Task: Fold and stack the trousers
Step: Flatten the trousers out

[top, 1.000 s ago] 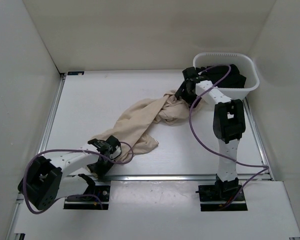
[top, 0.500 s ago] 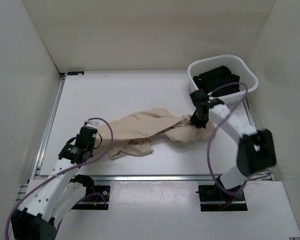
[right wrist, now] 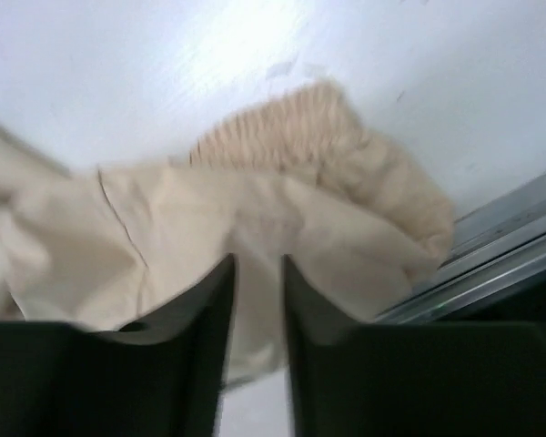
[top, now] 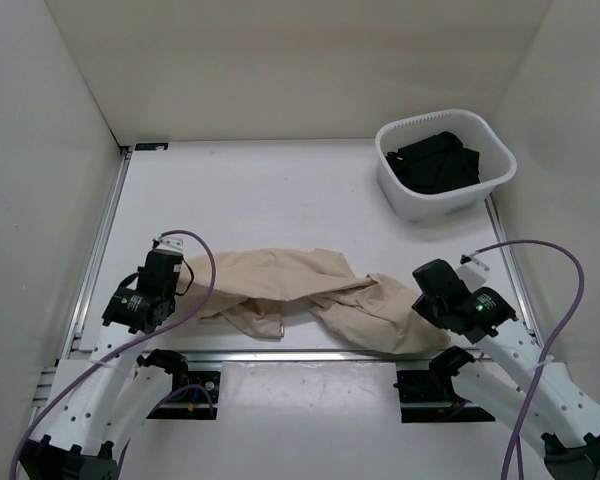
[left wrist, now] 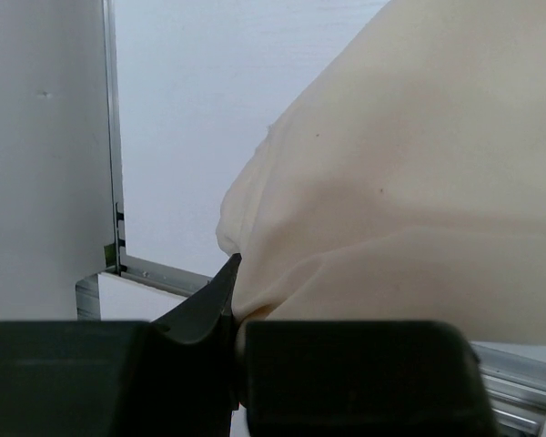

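Left end effector [left wrist: 234, 300]: clamped on the trousers' [top: 300, 285] leg end, near-left of table [top: 280, 190].
Right end effector [right wrist: 255, 273]: fingers slightly apart over the gathered waistband, near-right.
Trousers: stretched along the near edge, twisted mid-length.
Risk: folding now would likely trap the twist; loose waistband may bunch.
Basket [top: 420, 208]: far-right corner, holds black garments [top: 438, 165].

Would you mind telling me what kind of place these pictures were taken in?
Probably a robot lab test cell, not a home: plain white walls box in a white table, a left arm and right arm are bolted to its edge, with trousers between them.
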Motion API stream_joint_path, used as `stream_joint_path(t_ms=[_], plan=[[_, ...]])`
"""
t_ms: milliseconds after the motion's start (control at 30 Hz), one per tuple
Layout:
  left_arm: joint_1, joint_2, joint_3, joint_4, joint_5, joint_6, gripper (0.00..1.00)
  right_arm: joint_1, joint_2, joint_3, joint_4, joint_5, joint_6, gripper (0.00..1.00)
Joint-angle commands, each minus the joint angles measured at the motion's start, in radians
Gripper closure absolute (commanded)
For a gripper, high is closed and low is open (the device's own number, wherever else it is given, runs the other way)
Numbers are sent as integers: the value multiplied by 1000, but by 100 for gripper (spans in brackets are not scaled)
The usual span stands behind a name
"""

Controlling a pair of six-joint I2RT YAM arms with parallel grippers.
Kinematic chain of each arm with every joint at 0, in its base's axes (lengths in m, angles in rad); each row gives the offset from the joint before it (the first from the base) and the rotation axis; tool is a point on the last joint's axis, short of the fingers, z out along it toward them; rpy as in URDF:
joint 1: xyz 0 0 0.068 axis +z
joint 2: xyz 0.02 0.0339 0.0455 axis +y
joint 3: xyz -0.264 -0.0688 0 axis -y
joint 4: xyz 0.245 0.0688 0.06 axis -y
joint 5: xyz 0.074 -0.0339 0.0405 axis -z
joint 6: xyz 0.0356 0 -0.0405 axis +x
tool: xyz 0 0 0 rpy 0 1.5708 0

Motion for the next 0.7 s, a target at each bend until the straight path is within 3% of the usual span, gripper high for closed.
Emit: stream_joint_path(t_ms=[0,33,100,233,333,667], plan=[[5,0,-6,-19,-3,-1,86,-30,102,167,111,313,-46,74],[5,11,6,-19,6,-1,86,-42,222,218,111,375,-92,89],[5,20,18,-19,6,-1,86,-71,349,317,137,493,-148,100],[5,20,27,-19,6,-1,86,-208,689,544,132,475,-254,100],[5,20,27,-19,-5,-1,86,-318,836,635,169,364,-321,100],[5,66,18,2,-5,-1,86,-435,1121,827,325,204,-393,100]])
